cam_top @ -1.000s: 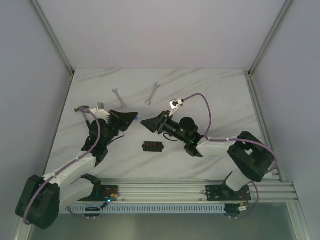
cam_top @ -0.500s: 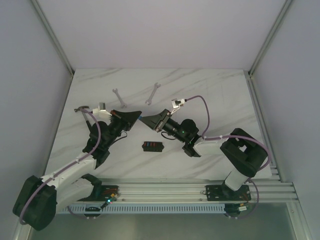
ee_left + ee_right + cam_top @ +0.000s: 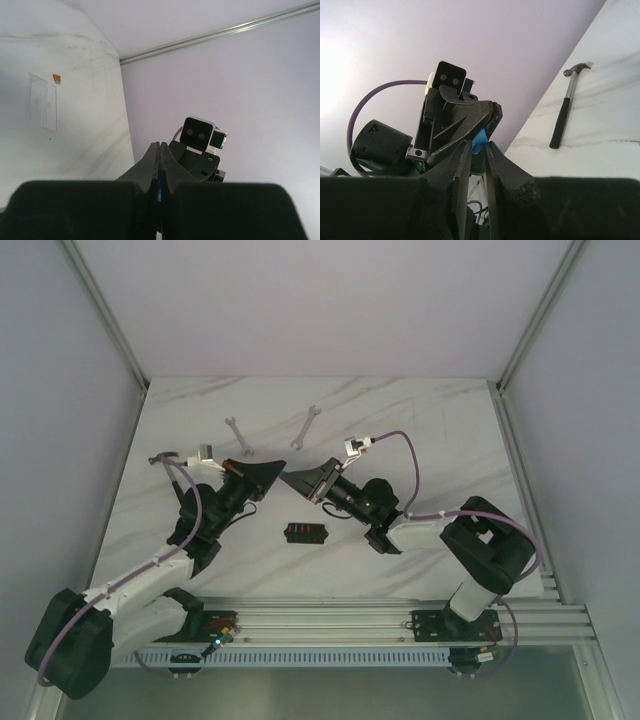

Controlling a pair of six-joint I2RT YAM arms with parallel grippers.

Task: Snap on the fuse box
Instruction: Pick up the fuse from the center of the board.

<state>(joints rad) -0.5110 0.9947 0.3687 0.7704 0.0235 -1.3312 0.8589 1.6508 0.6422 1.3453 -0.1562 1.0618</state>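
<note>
The fuse box [image 3: 307, 532], small and black with red and blue fuses in it, lies on the table in front of both grippers. Above it my left gripper [image 3: 275, 471] [image 3: 160, 144] is shut on a small blue fuse [image 3: 479, 140] [image 3: 159, 181]. My right gripper [image 3: 289, 478] [image 3: 477, 145] meets it tip to tip. Its jaws stand a narrow gap apart, with the blue fuse between their tips. A thin clear cover [image 3: 43, 102] lies flat on the marble, with a tiny orange fuse [image 3: 57, 78] beside its corner.
Two wrenches [image 3: 237, 435] [image 3: 307, 426] lie at the back of the table. A hammer [image 3: 565, 112] [image 3: 163, 457] lies at the left, behind my left arm. Grey walls and metal rails enclose the table.
My right gripper has stayed close to the left gripper's tips, and its jaws have narrowed around the blue fuse. The left gripper edged right, still shut.
</note>
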